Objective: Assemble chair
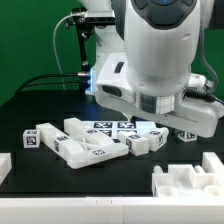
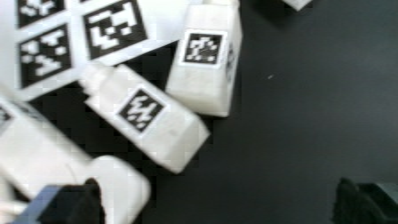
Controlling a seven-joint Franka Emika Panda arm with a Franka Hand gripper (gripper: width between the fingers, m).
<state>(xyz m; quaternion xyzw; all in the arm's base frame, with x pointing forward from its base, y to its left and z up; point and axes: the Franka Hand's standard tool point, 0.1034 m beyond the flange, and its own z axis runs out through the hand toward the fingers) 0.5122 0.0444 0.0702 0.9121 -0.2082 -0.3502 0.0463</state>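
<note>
Here the jaws stand spread wide over open black table point(image 2: 285, 130), white chair parts point(image 2: 151, 125) crowding one side.

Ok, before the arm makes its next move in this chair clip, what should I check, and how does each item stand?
1. Gripper open: ok. The fingers stand apart in the wrist view.
2. Nothing held: ok. Mostly bare table shows between them.
3. Parts in sight of the wrist camera: ok. One tagged bar and a second bar lie by the marker board.
4. Gripper centred on a part: not ok. A rounded white part sits beside one finger, not midway between the two.
5. Any parts already joined: cannot tell. The arm hides part of the pile in the exterior view.
</note>
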